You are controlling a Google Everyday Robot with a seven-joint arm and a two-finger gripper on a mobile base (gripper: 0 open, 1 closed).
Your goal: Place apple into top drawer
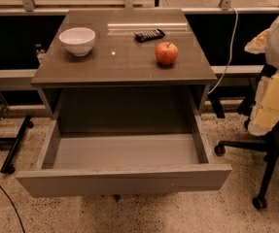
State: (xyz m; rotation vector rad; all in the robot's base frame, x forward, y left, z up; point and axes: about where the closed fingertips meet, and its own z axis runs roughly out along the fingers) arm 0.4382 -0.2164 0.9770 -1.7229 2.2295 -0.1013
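Observation:
A small red-orange apple (166,53) with a short dark stem stands on the brown top of the cabinet (119,64), right of centre. Below the top, the wide grey top drawer (124,179) is pulled fully out toward me, and nothing lies inside it. Its flat front faces me. My gripper is in view at the far right, open. Nothing touches or holds the apple.
A white bowl (77,40) stands at the cabinet top's left. A flat black object (148,34) lies behind the apple. An office chair (270,144) with wheels stands at the right. A white cable (231,47) hangs at the back right. The floor is speckled.

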